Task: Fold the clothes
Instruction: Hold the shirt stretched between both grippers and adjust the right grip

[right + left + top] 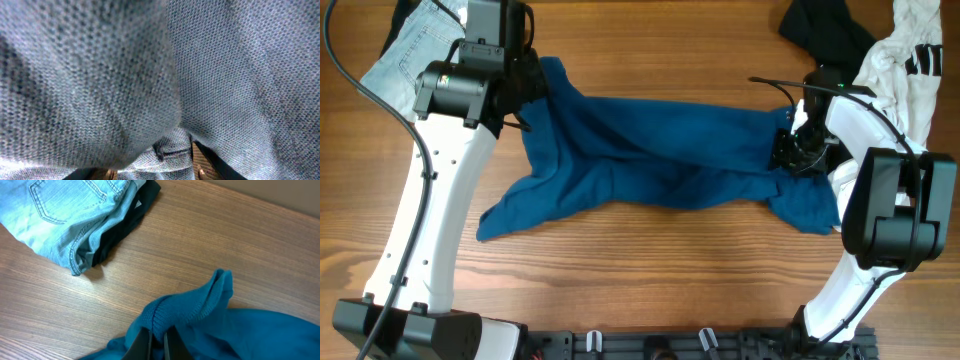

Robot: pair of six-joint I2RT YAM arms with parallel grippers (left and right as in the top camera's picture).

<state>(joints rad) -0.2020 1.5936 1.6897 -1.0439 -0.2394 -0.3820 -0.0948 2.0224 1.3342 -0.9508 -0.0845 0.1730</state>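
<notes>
The deep-blue shirt (660, 150) lies crumpled and stretched across the middle of the table. My left gripper (527, 97) is at its upper left end. The left wrist view shows that gripper (159, 342) shut on a ribbed edge of the blue shirt (200, 305). At the shirt's right end is my right gripper (787, 150). In the right wrist view the shirt's fabric (100, 75) drapes over the camera and fills the frame. A fold of it lies between the fingers of the right gripper (152, 172), and only their tips show.
A white black-marked garment (910, 60) and a black one (825, 30) are heaped at the back right, behind the right arm. Light blue jeans (405, 50) lie at the back left on something black (125, 225). Bare wood (660, 270) runs along the front.
</notes>
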